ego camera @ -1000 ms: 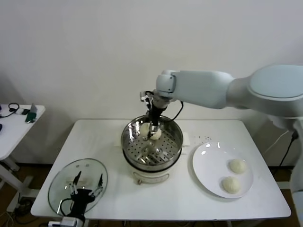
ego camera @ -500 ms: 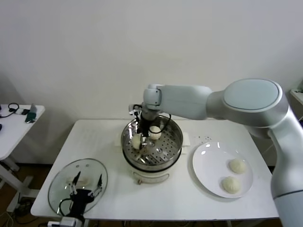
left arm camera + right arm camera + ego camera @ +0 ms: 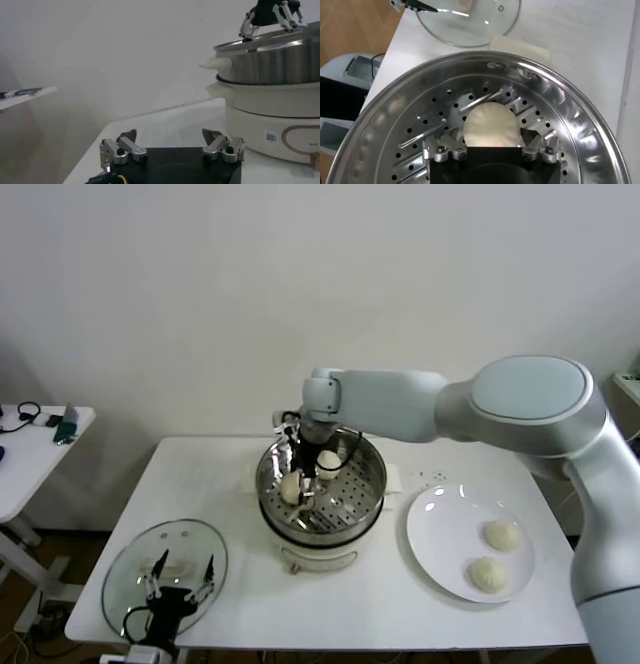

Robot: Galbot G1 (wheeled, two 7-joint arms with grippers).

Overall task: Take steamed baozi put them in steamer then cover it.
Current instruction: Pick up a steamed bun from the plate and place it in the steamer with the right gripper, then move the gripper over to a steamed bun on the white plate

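The right gripper [image 3: 492,145] reaches down into the steamer [image 3: 322,484], which stands mid-table. A steamed baozi [image 3: 491,126] sits directly between its fingers; whether they pinch it or only flank it cannot be told. Under the bun is the perforated floor, though contact is unclear. A second baozi [image 3: 328,462] lies just beside it in the basket. Two more baozi [image 3: 502,534] rest on the white plate [image 3: 440,534] to the right. The left gripper [image 3: 172,148] hangs spread apart over the glass lid [image 3: 130,569] at the table's [image 3: 400,614] front-left corner.
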